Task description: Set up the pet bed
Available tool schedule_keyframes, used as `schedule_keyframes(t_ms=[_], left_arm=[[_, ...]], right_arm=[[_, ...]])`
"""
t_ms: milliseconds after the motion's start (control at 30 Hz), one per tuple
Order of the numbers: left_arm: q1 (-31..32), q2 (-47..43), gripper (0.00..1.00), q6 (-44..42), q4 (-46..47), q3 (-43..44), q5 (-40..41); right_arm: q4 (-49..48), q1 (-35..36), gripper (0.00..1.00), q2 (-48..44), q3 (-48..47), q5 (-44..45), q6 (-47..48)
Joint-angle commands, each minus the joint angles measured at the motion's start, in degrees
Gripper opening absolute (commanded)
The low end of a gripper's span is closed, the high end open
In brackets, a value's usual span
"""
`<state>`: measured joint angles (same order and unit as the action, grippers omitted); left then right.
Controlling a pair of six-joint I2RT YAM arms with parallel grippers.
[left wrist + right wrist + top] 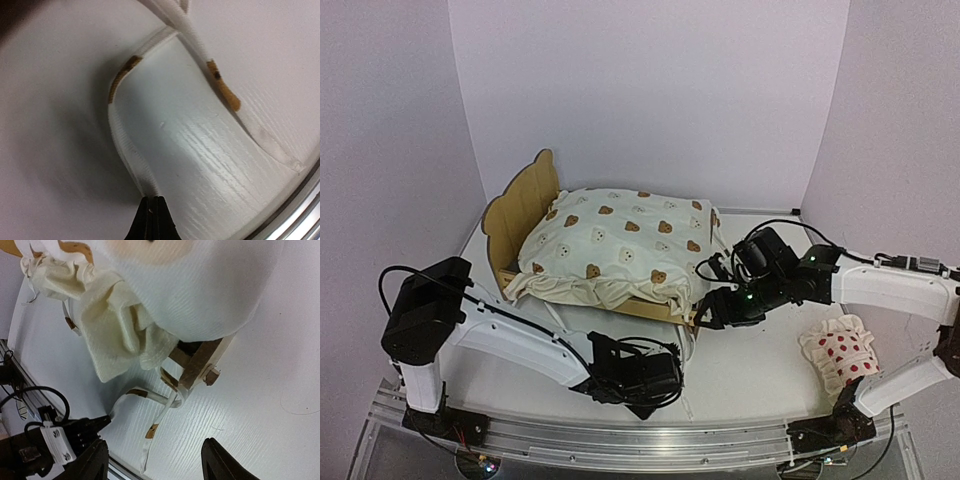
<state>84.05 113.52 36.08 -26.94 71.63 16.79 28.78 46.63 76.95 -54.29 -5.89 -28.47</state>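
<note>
The pet bed (523,208) stands at the back left, its plywood headboard on the left. The cream bear-print cushion (620,245) lies on it and hides the base. My left gripper (648,407) is low on the table in front of the bed, shut on a white tie (125,145) of the cushion, pinched at the jaw tips (152,201). My right gripper (156,460) is open and empty, hovering just off the bed's near right corner post (199,366), where the ties (161,399) loop around. It also shows in the top view (705,315).
A small white red-dotted pillow (840,352) lies on the table at the right, beside the right arm. The table's metal front rail (295,200) runs close to the left gripper. White walls enclose the back and sides.
</note>
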Motion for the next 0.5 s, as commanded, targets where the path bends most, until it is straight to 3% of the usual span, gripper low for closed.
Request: schedule_keyframes(t_ms=[0,233,400,467], left_arm=[[-0.82,-5.64,0.00,-1.38,4.28,-3.55,5.00],[-0.88,-10.44,0.00,-5.62,12.54,-7.33,5.61],[-1.00,-11.37,0.00,-5.68,12.69,-7.56,4.83],[-1.00,-11.36,0.05,-6.14,11.45,-7.45,3.46]], right_arm=[[-6.00,2.61,0.63,0.78,2.14,-0.99,1.79],[-11.98,5.41,0.58,3.15,4.61,4.65,3.39],[-14.35,6.99,0.53,5.32,5.38,10.37,4.92],[-14.92,7.33,0.52,5.63,5.80,12.01,5.22]])
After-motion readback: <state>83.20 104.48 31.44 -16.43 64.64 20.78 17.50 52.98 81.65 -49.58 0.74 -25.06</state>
